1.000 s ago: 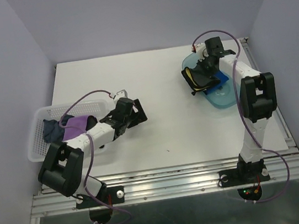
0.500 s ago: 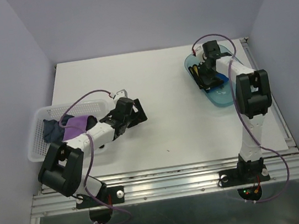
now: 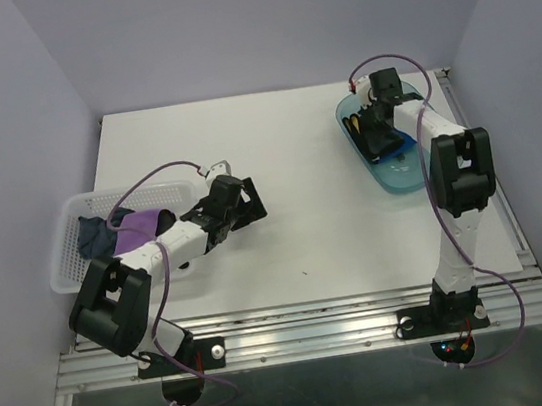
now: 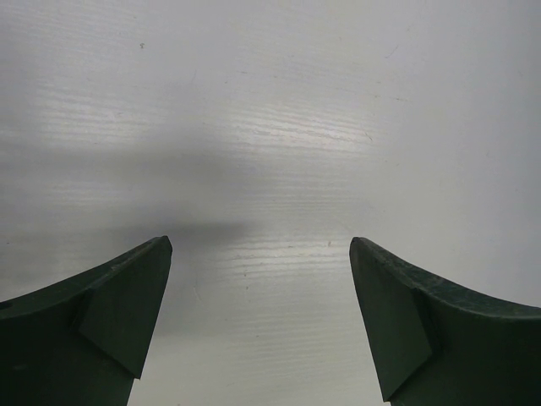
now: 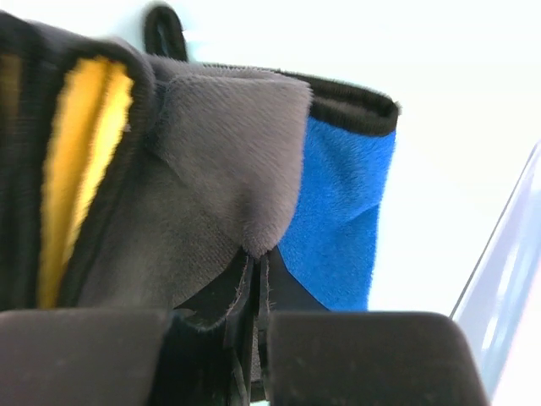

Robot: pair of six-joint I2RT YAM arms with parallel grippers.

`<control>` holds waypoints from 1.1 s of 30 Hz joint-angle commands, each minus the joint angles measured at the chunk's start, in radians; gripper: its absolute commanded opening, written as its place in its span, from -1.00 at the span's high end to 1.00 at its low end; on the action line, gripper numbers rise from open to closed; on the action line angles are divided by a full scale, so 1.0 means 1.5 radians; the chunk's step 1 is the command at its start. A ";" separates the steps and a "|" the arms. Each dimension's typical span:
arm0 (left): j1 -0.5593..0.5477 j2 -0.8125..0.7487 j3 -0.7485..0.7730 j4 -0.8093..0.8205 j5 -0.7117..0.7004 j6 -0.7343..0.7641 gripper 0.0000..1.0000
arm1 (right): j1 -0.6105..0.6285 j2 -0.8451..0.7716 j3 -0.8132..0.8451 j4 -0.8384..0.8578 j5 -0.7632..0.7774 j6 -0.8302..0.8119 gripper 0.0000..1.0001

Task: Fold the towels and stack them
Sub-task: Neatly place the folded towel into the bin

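Note:
My right gripper (image 3: 375, 138) is down in the translucent teal tray (image 3: 404, 179) at the back right. In the right wrist view it (image 5: 254, 315) is shut on a fold of a grey towel (image 5: 220, 152) with black edging. A bright blue towel (image 5: 342, 220) lies behind it and a yellow cloth (image 5: 80, 169) shows at the left. My left gripper (image 3: 251, 206) is open and empty just above the bare white table (image 4: 270, 127). A purple towel (image 3: 143, 226) and a dark navy towel (image 3: 94, 236) lie crumpled in the white basket (image 3: 68, 267).
The basket stands at the table's left edge, right beside my left arm. The tray lies close to the metal rail (image 3: 483, 163) along the table's right side. Lavender walls enclose the back and both sides.
My right gripper has stayed shut on the towel bundle and barely moved. The left arm has not moved.

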 commanded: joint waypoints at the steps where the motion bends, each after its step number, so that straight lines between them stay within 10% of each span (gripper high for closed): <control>1: 0.004 -0.001 0.029 -0.001 -0.011 0.011 -0.98 | -0.005 -0.085 0.008 0.017 -0.064 0.011 0.99; 33: 0.004 0.003 0.027 0.001 -0.009 0.011 -0.97 | -0.009 -0.046 0.032 0.023 0.064 0.013 0.99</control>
